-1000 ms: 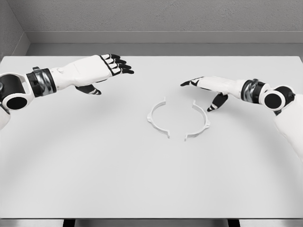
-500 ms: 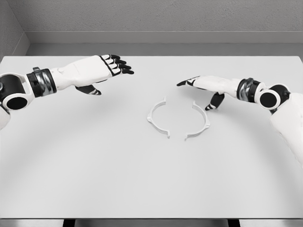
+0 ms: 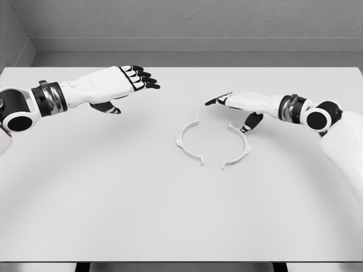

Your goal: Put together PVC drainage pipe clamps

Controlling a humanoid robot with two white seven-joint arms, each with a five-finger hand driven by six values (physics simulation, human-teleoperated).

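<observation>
Two clamp halves [image 3: 212, 143] lie apart on the table [image 3: 113, 198]. Right hand [image 3: 241, 105], fingers spread and empty, reaches to grab one; left hand [image 3: 122, 82] hovers, loose and empty.

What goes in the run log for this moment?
left hand: open, holds nothing | right hand: open, above right clamp half | left clamp half: on table, halves apart

Bare surface [image 3: 113, 198] all around two curved clamp halves [image 3: 189, 141] [image 3: 238, 146], set apart with a gap between. Right hand [image 3: 238, 105] close above the right half's far end; left hand [image 3: 122, 85] well apart, far left.
</observation>
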